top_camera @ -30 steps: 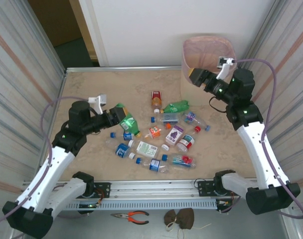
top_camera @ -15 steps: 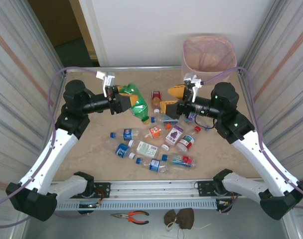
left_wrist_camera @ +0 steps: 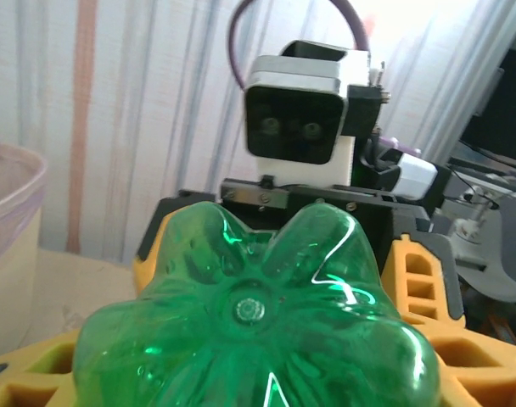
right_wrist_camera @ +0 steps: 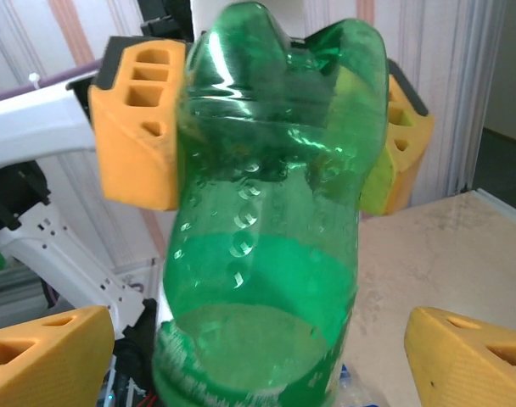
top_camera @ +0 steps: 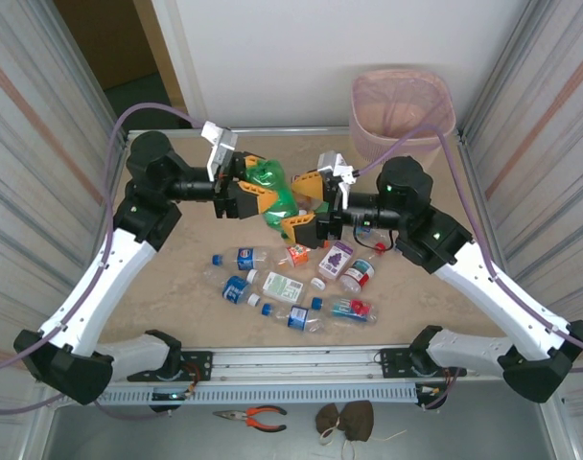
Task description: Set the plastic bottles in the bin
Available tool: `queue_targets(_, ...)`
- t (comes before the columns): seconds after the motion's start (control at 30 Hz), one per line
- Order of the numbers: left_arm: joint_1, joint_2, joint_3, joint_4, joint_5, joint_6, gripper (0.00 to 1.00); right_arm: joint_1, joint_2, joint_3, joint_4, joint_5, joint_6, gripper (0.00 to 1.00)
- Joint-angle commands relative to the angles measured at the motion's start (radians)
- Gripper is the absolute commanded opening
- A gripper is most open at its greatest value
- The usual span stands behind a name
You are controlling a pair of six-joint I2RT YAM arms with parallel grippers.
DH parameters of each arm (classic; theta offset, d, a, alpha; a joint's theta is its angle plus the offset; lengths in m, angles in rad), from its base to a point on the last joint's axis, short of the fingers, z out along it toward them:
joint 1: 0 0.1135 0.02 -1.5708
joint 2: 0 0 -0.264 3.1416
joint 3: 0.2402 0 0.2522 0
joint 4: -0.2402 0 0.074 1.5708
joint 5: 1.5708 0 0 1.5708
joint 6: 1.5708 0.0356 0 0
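**Top view.** The left arm (top_camera: 138,240) reaches out over the middle of the counter (top_camera: 176,278). Its jaws are clamped on a green bottle (top_camera: 272,192), which is held up in the air and not resting on anything. The right arm (top_camera: 464,259) comes in from the other side, with its jaws spread wide around the free end of that bottle. This looks like a hand-over. The bin (top_camera: 363,129) stands at the far right corner, well away from the left arm and close to the right one, so passing the bottle across makes sense. The other bottles (top_camera: 301,278) lie scattered on the counter below and nearer the arm bases.

**Left wrist view.** The lobed bottom of the green bottle (left_wrist_camera: 249,322) faces the lens. A yellow pad (left_wrist_camera: 428,280) presses against its flank, so the grip is on the thick lower body. The right arm's camera block sits straight ahead, squarely lined up. The bin's rim (left_wrist_camera: 8,170) shows at the left edge.

**Right wrist view.** The bottle (right_wrist_camera: 266,254) points towards this lens. The left arm's pads (right_wrist_camera: 139,127) pinch it on both sides near its far end. The right arm's own fingertips (right_wrist_camera: 46,356) stand far apart at the lower corners, clear of the plastic. By my reading, they must close on the bottle before the left jaws let go, or it will drop back onto the counter.
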Motion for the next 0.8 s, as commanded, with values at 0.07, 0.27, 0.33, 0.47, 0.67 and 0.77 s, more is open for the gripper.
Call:
queue_targets(0.07,-0.023,0.013,0.076,-0.070,0.084,0.115,0.47,0.024,0.029,0.065,-0.037,-0.029,-0.045,0.85)
queue_targets(0.27,-0.030,0.027,0.107,-0.120,0.097,0.158,0.46,0.035,0.044,0.077,-0.031,-0.025,-0.036,0.80)
queue_targets(0.33,-0.031,0.031,0.112,-0.129,0.097,0.165,0.46,0.038,0.048,0.086,-0.029,-0.030,-0.031,0.79)
queue_targets(0.47,-0.031,0.036,0.118,-0.143,0.090,0.176,0.46,0.043,0.063,0.104,-0.034,-0.040,-0.030,0.76)
queue_targets(0.67,-0.031,0.038,0.122,-0.162,0.080,0.188,0.46,0.048,0.076,0.122,-0.042,-0.038,-0.027,0.69)
queue_targets(0.77,-0.031,0.037,0.122,-0.160,0.076,0.187,0.47,0.048,0.078,0.126,-0.051,-0.032,-0.026,0.65)
